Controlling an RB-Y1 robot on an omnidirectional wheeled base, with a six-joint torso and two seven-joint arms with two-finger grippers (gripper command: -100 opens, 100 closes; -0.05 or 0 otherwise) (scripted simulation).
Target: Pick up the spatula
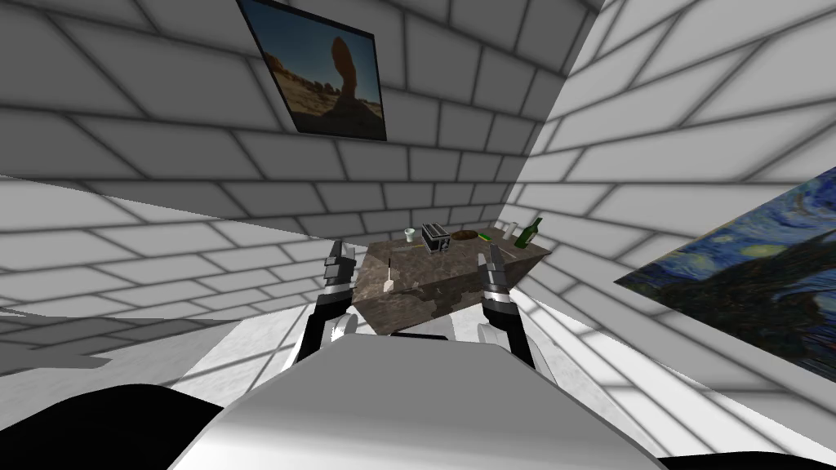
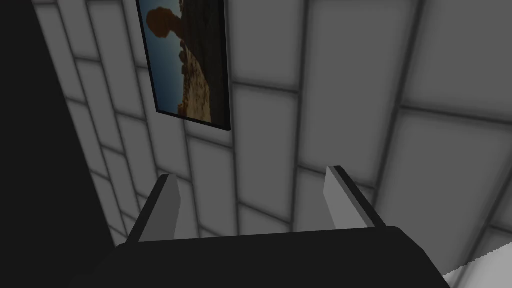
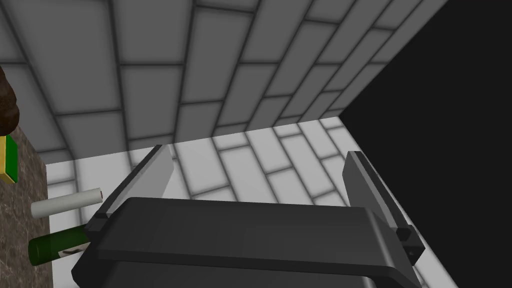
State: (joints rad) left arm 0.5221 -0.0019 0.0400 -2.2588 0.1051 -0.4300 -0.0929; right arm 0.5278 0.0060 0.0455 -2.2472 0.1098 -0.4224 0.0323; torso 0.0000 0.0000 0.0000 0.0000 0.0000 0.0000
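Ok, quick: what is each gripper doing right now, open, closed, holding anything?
Left gripper: open, holding nothing.
Right gripper: open, holding nothing.

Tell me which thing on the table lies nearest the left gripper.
The spatula, pale and slim, lying alone toward the table's near left side by the left gripper; the toaster, cup and bottle sit at the far edge.
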